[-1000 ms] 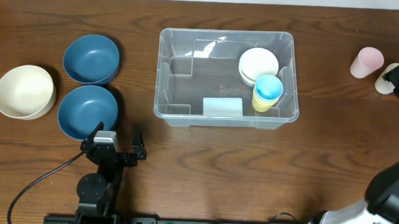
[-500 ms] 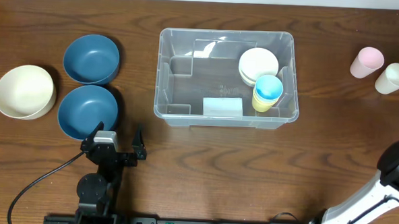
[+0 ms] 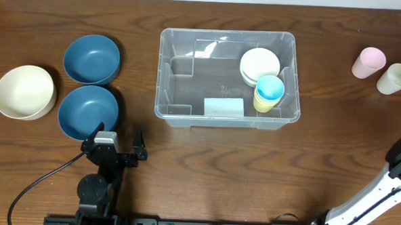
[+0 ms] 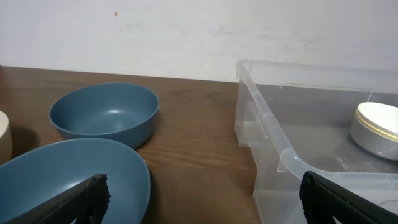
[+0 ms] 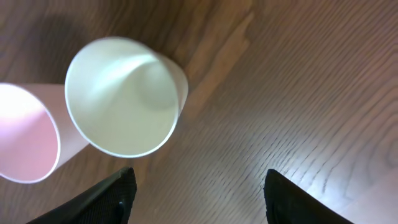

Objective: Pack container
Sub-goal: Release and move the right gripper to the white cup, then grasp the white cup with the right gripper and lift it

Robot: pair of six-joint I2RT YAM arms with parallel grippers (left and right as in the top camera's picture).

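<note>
My left gripper [image 4: 202, 202] has its two fingers spread wide, with nothing between them. Close ahead of it and a little to the left sits a round dark-blue bowl [image 4: 74, 171]. A second blue bowl [image 4: 104, 115] stands just beyond that one. Ahead and to the right of this gripper stands the large clear plastic rectangular bin [image 4: 267, 127], upright on the brown wooden table [image 4: 199, 155]. A stack of white bowls [image 4: 376, 127] sits in the bin's far right part. From overhead, a blue cup nested in a yellow cup [image 3: 269, 92] stands just beside that stack.

My right gripper [image 5: 196, 196] is likewise spread and holds nothing. A cream round cup [image 5: 124, 96] stands upright just ahead of its fingers, left of centre. A pale pink cup [image 5: 28, 134] stands just beside it, further left. The bin lies well apart from this gripper, off to its left.
</note>
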